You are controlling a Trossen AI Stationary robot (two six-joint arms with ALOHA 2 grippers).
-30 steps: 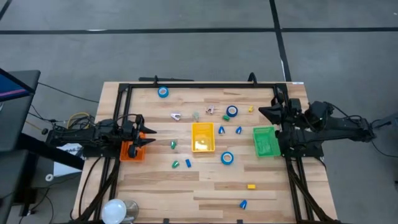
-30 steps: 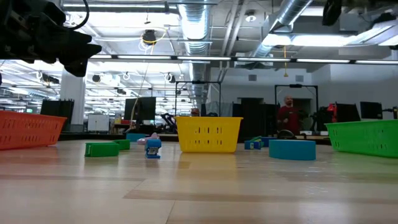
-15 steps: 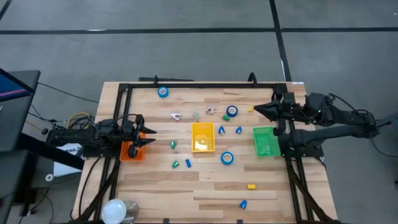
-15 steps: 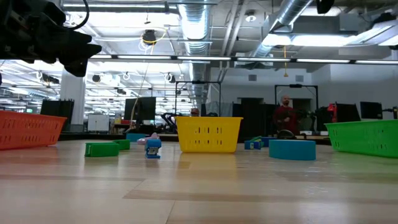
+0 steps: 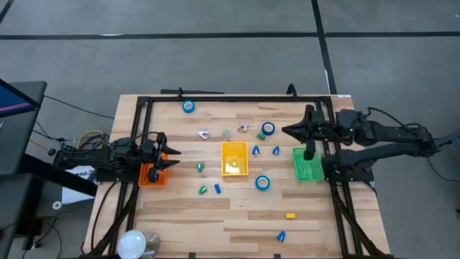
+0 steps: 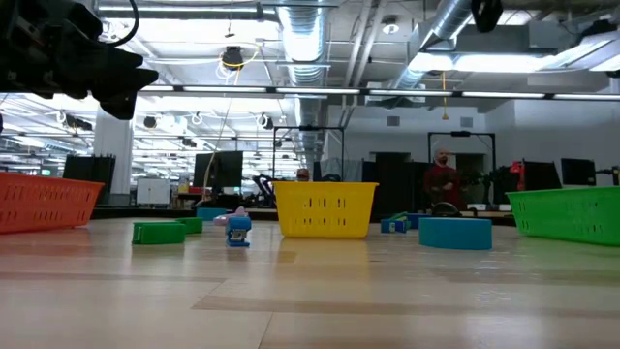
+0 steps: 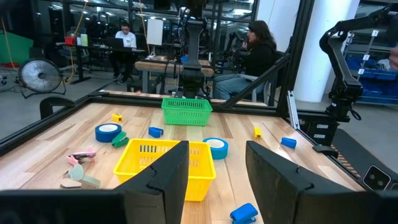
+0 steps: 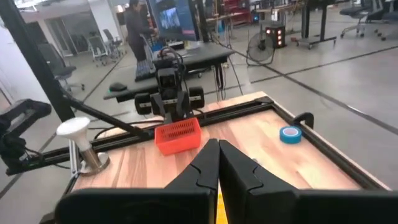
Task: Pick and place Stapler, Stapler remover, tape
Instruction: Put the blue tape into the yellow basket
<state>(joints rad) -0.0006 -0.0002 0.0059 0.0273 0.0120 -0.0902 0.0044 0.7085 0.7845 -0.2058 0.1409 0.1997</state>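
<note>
Three blue tape rolls lie flat on the table: one at the far edge (image 5: 188, 106), one right of centre (image 5: 268, 129) and one nearer (image 5: 262, 183). Small blue, green and pink pieces (image 5: 217, 188) are scattered around the yellow basket (image 5: 234, 167); which of them is the stapler or the stapler remover I cannot tell. My left gripper (image 5: 172, 157) stands open and level above the orange basket (image 5: 151, 176) at the left edge, with nothing between its fingers (image 7: 161, 180). My right gripper (image 5: 289, 131) is shut and empty, high above the table beside the green basket (image 5: 307, 164).
A black frame (image 5: 237, 98) runs around the table's edges. A white round lamp-like thing (image 5: 133, 243) stands at the near left corner. A yellow block (image 5: 290, 215) and a blue piece (image 5: 281, 235) lie toward the near right. People sit and stand in the room beyond the table.
My right gripper has reached out from the table's right edge toward the middle, past the green basket's far end, tipping up toward level; it stays shut.
</note>
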